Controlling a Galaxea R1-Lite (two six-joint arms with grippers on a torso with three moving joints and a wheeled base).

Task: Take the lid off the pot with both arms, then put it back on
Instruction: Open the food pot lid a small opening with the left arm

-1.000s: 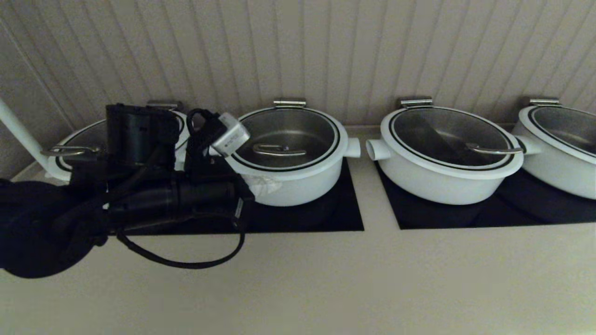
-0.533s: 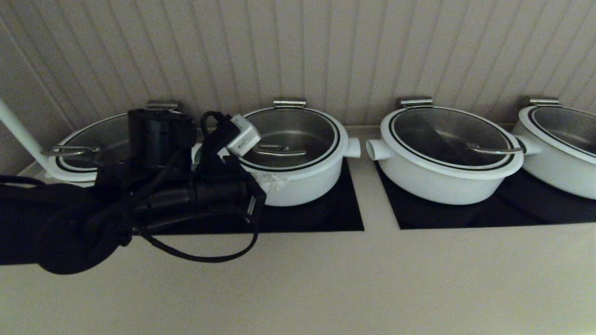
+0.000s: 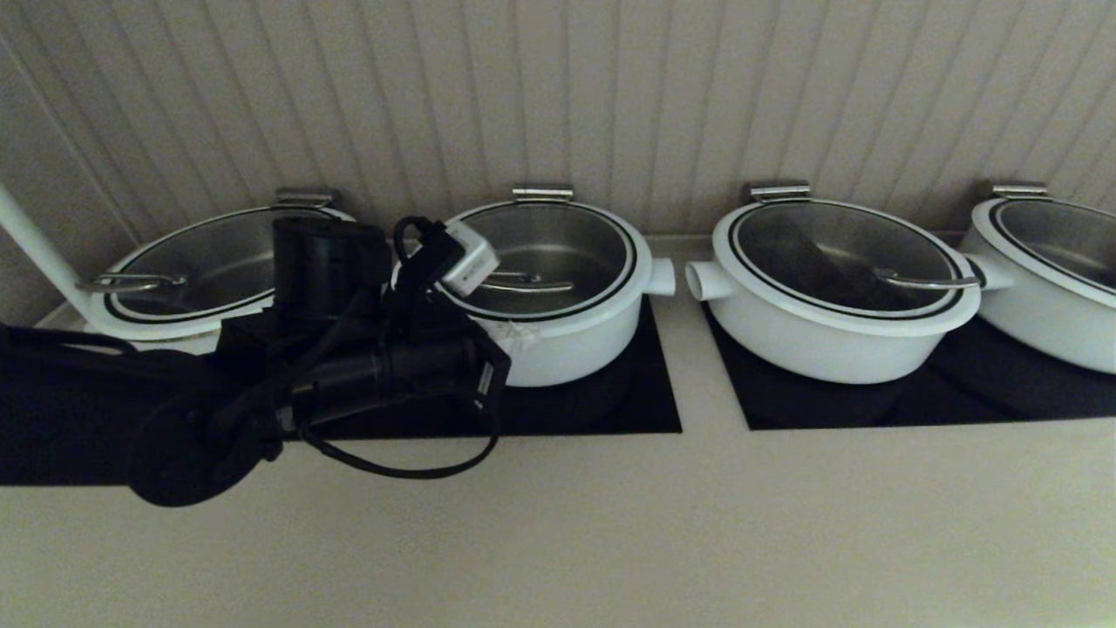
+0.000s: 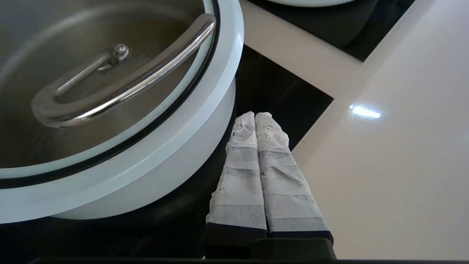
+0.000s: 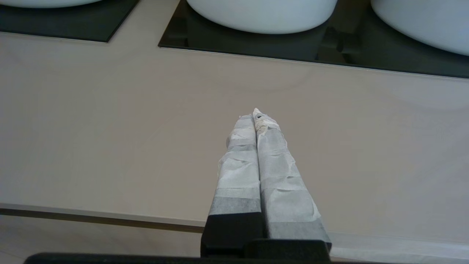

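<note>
The pot (image 3: 558, 344) is small, deep and white, second from the left on a black hob plate (image 3: 628, 406). The lid (image 3: 567, 253) sits on it, with its arched steel handle (image 3: 523, 282) near the front edge. My left gripper (image 3: 513, 336) is shut and empty, low against the pot's front-left wall. In the left wrist view its taped fingertips (image 4: 255, 115) lie beside the pot's wall (image 4: 154, 168), below the lid (image 4: 91, 44) and its handle (image 4: 124, 82). My right gripper (image 5: 255, 114) is shut and empty over the beige counter near its front edge, out of the head view.
Wider white pots with glass lids stand at the left (image 3: 174, 270), right (image 3: 837, 296) and far right (image 3: 1055, 270). A panelled wall runs close behind them. A white pole (image 3: 35, 249) leans at the far left. Beige counter (image 3: 654, 523) lies in front.
My left arm has moved slightly right along the counter, staying at the small pot's front-left side. The lid and pots have not moved.
</note>
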